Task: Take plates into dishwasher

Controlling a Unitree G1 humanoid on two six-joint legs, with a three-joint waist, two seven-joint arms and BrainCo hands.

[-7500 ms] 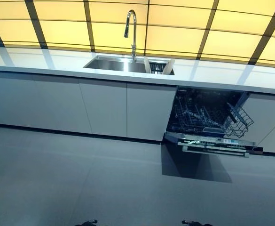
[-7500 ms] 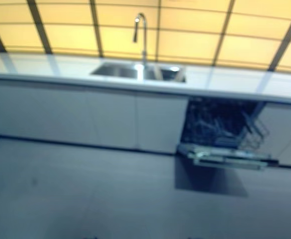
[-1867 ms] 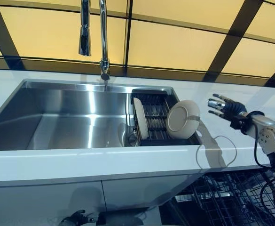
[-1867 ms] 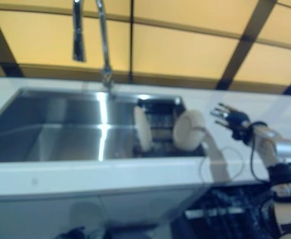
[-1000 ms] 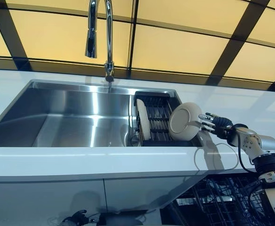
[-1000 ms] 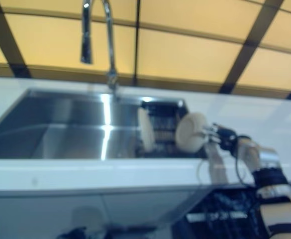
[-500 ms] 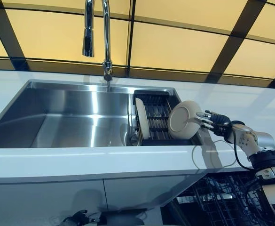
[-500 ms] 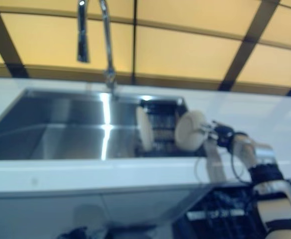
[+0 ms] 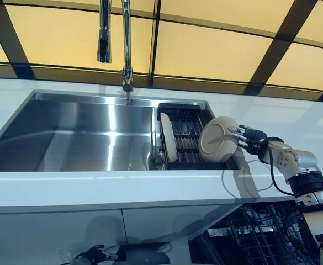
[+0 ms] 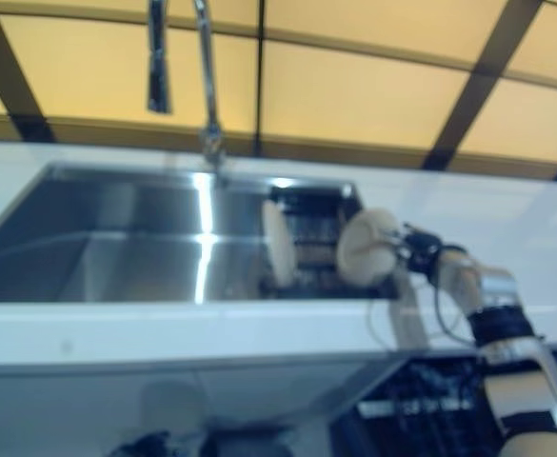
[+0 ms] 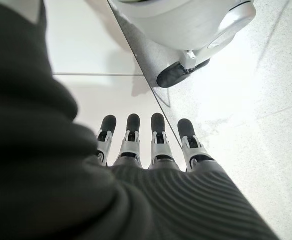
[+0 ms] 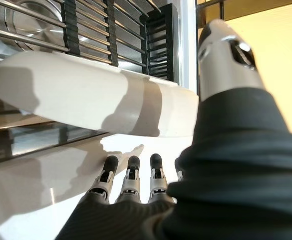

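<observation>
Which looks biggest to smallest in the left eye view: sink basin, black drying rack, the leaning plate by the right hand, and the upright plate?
1. Sink basin, by far the largest.
2. Black drying rack.
3. Leaning plate, round face showing, right hand at its rim.
4. Upright plate, seen nearly edge-on, so its low rank is unsure.

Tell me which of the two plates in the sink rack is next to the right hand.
The tilted plate at the rack's right end, its face turned outward; the right hand is at its rim. The other plate stands edge-on further left.
</observation>
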